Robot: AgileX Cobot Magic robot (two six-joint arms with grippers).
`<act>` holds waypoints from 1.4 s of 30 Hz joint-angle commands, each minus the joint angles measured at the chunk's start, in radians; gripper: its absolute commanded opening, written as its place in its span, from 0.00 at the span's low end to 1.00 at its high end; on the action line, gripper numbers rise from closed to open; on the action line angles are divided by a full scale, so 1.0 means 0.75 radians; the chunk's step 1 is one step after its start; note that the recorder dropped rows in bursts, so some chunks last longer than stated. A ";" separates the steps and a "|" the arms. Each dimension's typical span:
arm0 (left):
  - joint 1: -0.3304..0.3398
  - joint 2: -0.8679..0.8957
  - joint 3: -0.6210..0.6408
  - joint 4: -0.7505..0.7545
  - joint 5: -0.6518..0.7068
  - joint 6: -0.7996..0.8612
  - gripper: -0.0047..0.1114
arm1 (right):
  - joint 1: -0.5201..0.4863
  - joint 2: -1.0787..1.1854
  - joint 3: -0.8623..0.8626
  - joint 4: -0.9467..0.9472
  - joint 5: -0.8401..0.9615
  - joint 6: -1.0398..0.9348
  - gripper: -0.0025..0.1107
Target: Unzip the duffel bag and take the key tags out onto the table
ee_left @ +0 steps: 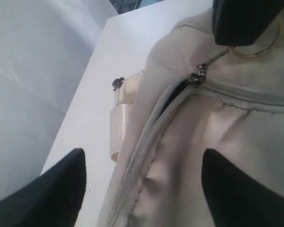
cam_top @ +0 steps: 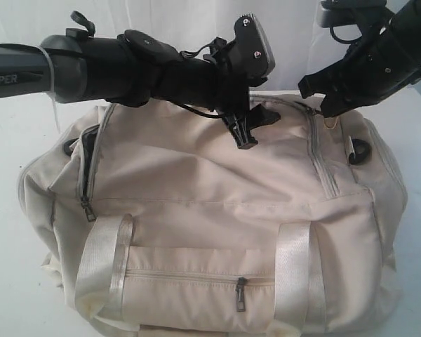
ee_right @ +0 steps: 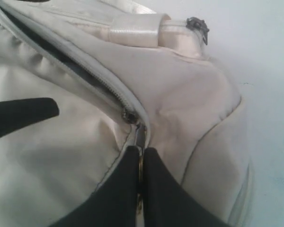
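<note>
This looks like a robotics lab test bench, not a lived-in room. A plain white table [cam_top: 7,147] runs from the near edge to the far side, where a white cloth backdrop [cam_top: 168,21] hangs behind it. Two black robot arms with exposed cables reach in over it: the left arm [cam_top: 91,67], lettered PIPER, and the right arm [cam_top: 396,45]. A cream duffel bag [cam_top: 217,182] lies staged in the middle of the table.
</note>
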 commanded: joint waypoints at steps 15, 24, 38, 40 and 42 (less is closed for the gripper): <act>-0.019 0.081 -0.082 -0.201 -0.145 -0.164 0.04 | -0.015 -0.010 0.050 0.005 -0.013 0.002 0.02; -0.019 0.081 -0.082 -0.201 -0.175 -0.164 0.04 | -0.015 -0.010 0.050 -0.010 0.037 0.002 0.02; -0.019 -0.010 -0.079 -0.164 0.110 -0.168 0.04 | -0.015 -0.010 0.050 -0.030 -0.171 0.002 0.02; -0.019 -0.011 -0.079 -0.158 0.137 -0.187 0.04 | -0.015 -0.010 0.050 -0.030 -0.165 0.002 0.02; -0.019 -0.011 -0.079 -0.158 0.139 -0.227 0.04 | -0.015 -0.010 0.050 -0.022 -0.149 0.002 0.02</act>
